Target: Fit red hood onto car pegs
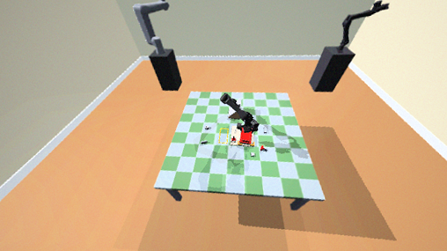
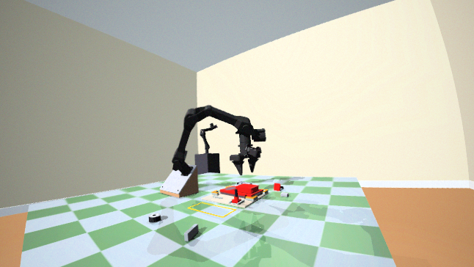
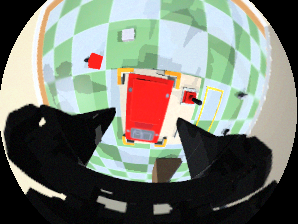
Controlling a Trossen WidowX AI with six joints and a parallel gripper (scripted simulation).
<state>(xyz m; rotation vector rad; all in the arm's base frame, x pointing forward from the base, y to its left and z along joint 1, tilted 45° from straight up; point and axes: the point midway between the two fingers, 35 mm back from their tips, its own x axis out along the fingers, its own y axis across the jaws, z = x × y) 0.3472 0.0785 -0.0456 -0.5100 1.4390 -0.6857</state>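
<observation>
The red hood [image 2: 246, 189] [image 3: 148, 103] [image 1: 245, 137] lies on the car chassis in its jig [image 2: 220, 198] on the table. It looks flat and level on the deck. The pegs and corner holes are too small to make out. My gripper [image 2: 246, 169] [image 3: 147, 115] is open and empty. It hangs well above the hood, with clear air between the fingertips and the roof. In the wrist view the two dark fingers stand on either side of the hood's near end.
A yellow outlined rectangle [image 2: 198, 210] [image 3: 206, 92] is marked beside the jig. A small red block [image 2: 276, 186] [image 3: 96, 60], a grey block [image 2: 191, 232], a black ring [image 2: 155, 218] and a small white piece [image 3: 127, 34] lie scattered on the checkered table [image 2: 330, 235]. The arm's wedge base [image 2: 180, 185] stands behind the jig.
</observation>
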